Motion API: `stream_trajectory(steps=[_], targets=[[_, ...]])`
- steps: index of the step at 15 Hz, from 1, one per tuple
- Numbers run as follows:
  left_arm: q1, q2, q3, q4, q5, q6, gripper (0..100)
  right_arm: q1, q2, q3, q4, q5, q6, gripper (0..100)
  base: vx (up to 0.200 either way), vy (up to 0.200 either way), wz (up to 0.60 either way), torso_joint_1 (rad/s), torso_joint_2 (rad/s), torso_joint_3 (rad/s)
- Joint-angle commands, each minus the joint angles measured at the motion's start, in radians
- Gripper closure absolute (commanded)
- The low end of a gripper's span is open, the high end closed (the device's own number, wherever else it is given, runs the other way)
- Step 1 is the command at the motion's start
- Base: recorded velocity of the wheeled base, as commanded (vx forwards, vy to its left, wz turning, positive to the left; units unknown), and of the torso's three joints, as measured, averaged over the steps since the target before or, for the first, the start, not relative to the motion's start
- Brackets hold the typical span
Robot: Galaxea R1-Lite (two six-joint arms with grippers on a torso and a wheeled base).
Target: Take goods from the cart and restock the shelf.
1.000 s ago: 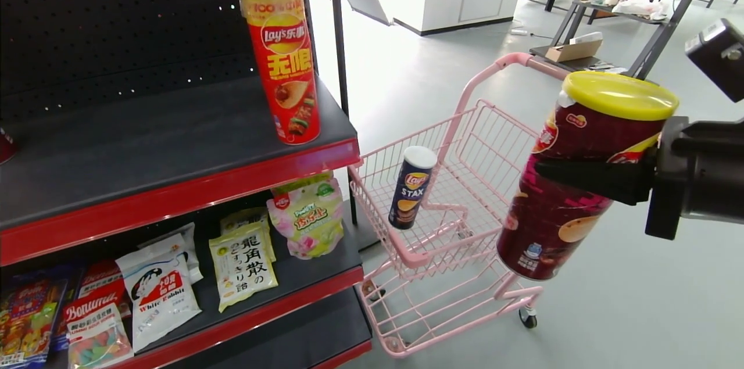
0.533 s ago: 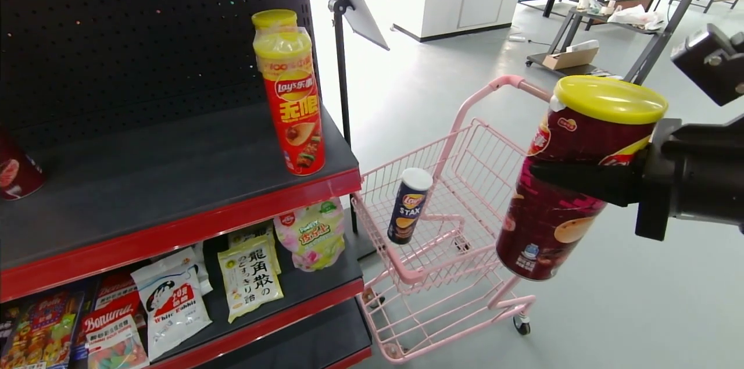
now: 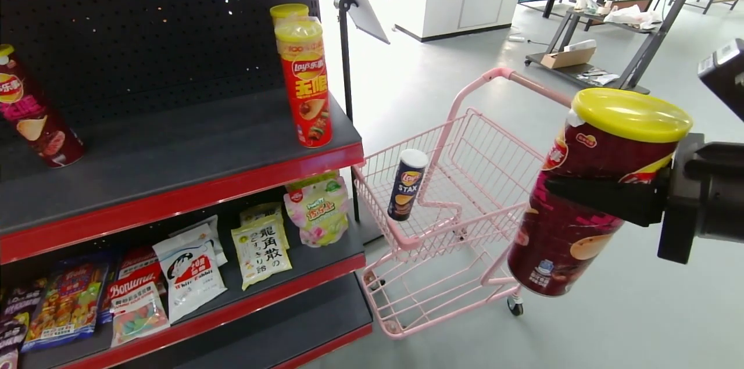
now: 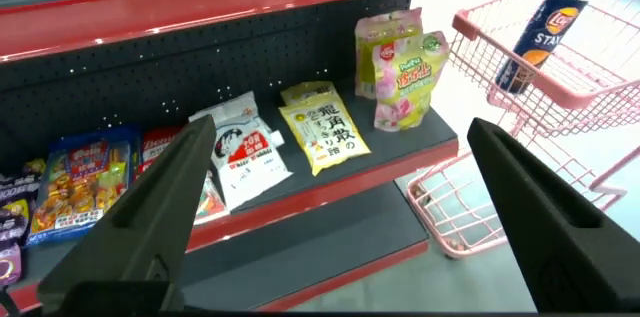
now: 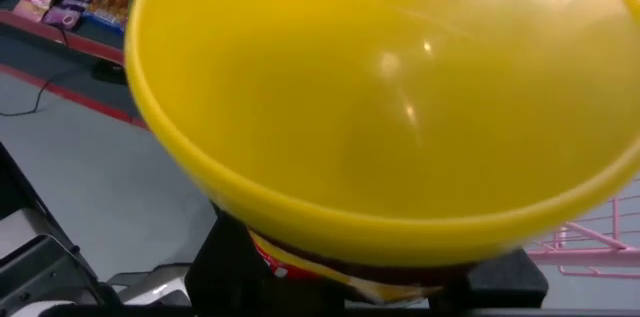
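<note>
Right tool (image 3: pixel 601 196) clamped on maroon chip can (image 3: pixel 567 241) (yellow lid up), midair beside pink cart (image 3: pixel 465 125), well apart from shelf (image 3: pixel 174 148). Left tool (image 4: pixel 335 162) spread, empty. Best course: keep can upright, set base flat on bare top tier beside red can (image 3: pixel 306 81), then release.

Left: shelf (image 3: pixel 145 20), tall cans (image 3: pixel 306 84) at right end of upper board (image 3: pixel 174 148), lone can (image 3: pixel 35 116) at its left end, snack bags (image 3: pixel 192 273) on lower board (image 3: pixel 314 264). Right of shelf: cart (image 3: pixel 494 142), small can (image 3: pixel 408 184) leaning inside. Near right: large can (image 3: pixel 558 247) in right gripper (image 3: pixel 601 196).
</note>
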Motion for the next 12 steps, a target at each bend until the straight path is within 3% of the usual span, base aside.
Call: stream_trajectory(steps=[1,9,12], targets=[[0.0,0.001,0.0,0.001,0.0,0.0,0,0.001,-0.02,0.011,0.0,-0.015,-0.001,100,0.0,0.0,0.6,-0.007,0.01,0.002],[0.0,0.001,0.0,0.001,0.0,0.0,0,0.001,-0.041,0.031,0.0,-0.015,-0.001,100,0.0,0.0,0.6,0.002,0.0,0.002],[0.0,0.001,0.0,0.001,0.0,0.0,0,0.001,-0.06,0.045,0.0,-0.012,-0.001,100,0.0,0.0,0.0,0.0,0.0,0.0]])
